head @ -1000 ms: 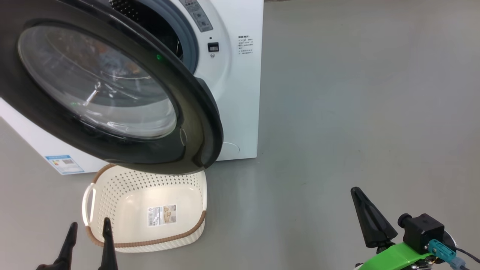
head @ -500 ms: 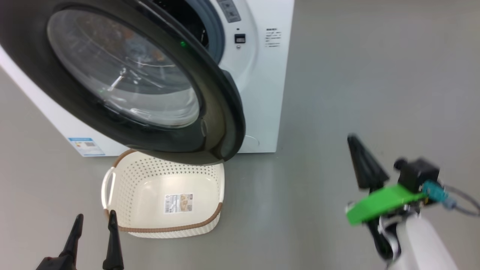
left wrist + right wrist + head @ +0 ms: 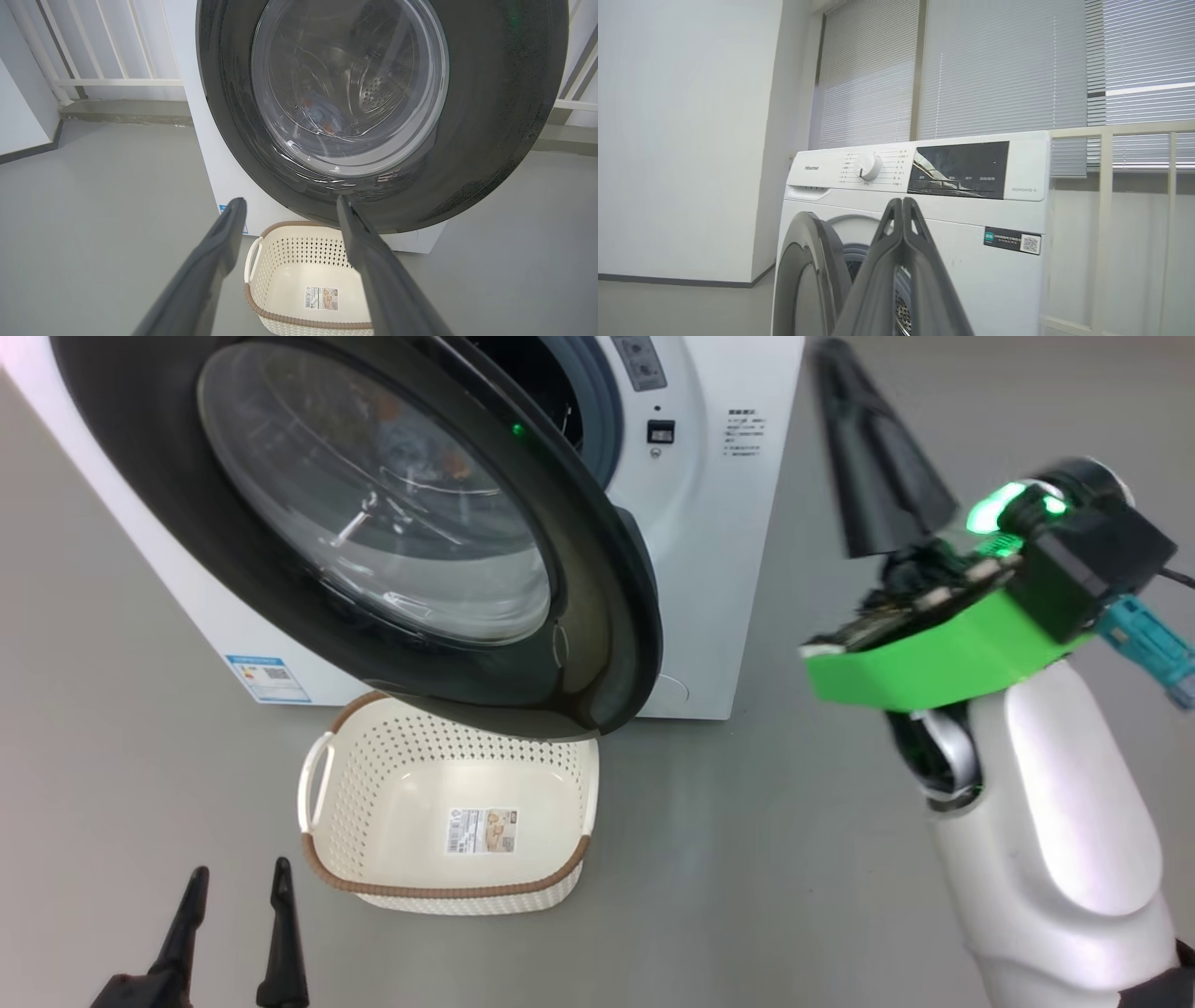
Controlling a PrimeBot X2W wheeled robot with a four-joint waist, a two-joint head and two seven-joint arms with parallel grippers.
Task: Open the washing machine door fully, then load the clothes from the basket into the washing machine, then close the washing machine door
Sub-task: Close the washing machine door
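Note:
The washing machine point(image 3: 719, 569) stands white and boxy with its round black washing machine door point(image 3: 597, 616) swung partly out over the basket point(image 3: 448, 896). The basket sits on the floor with just a paper label on its bottom. Through the door glass, light blue clothes point(image 3: 322, 114) with orange marks lie in the drum. My left gripper point(image 3: 233, 887) is open, low at the basket's near left corner, with nothing between its fingers. My right gripper point(image 3: 831, 359) is shut and empty, raised high beside the machine's right front edge. In the right wrist view it point(image 3: 902, 201) points at the machine's upper front.
Bare grey floor point(image 3: 794, 821) spreads right of the machine and around the basket. A white railing point(image 3: 93, 81) and a wall stand behind the machine. The control panel point(image 3: 957, 168) with its dial runs across the top, and window blinds hang behind.
My right arm has swung up from the lower right to high beside the machine, still shut. The head camera has shifted, sliding the scene rightward. The left gripper has held its place.

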